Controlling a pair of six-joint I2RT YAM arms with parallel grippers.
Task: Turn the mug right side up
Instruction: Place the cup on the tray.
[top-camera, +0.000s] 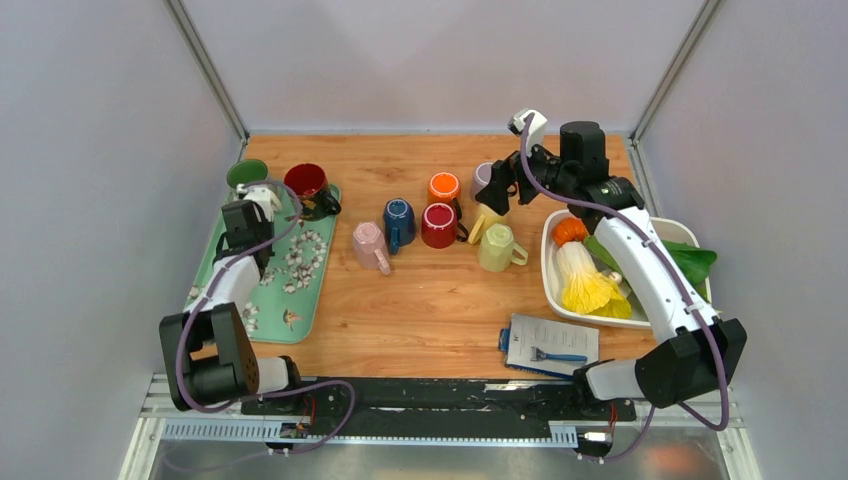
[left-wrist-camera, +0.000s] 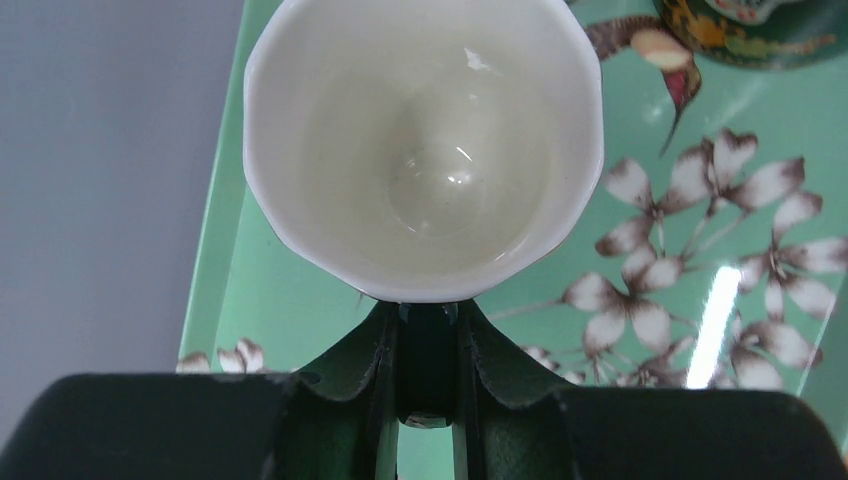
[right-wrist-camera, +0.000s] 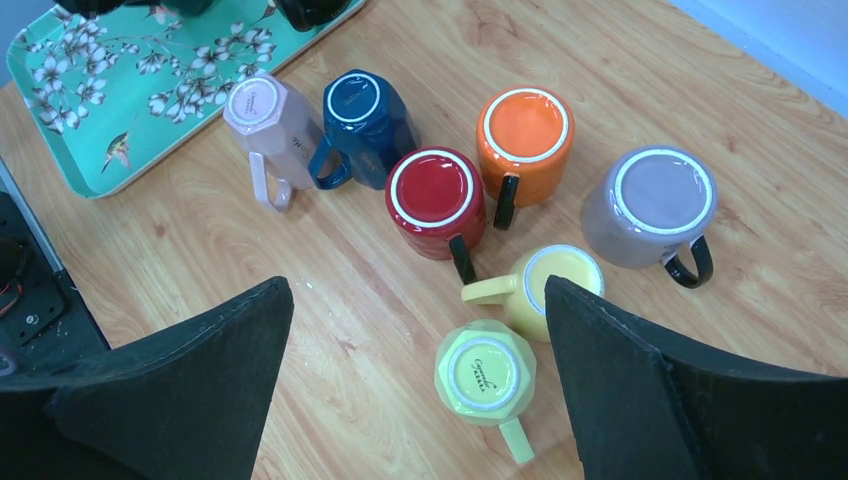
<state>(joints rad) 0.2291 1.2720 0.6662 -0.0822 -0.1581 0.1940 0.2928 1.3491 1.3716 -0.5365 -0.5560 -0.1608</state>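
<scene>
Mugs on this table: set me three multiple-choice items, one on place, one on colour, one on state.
1. Where is the white mug? A in the white bin; B over the green tray; C on the floor.
2. Which mug on the table lies nearest the tray? A grey; B orange; C the pink mug.
3. How is the right gripper? A open, empty; B shut on a mug; C shut on a carrot.
Key: B, floral tray shows behind it; C, it lies beside the tray; A, fingers stand wide apart.
</scene>
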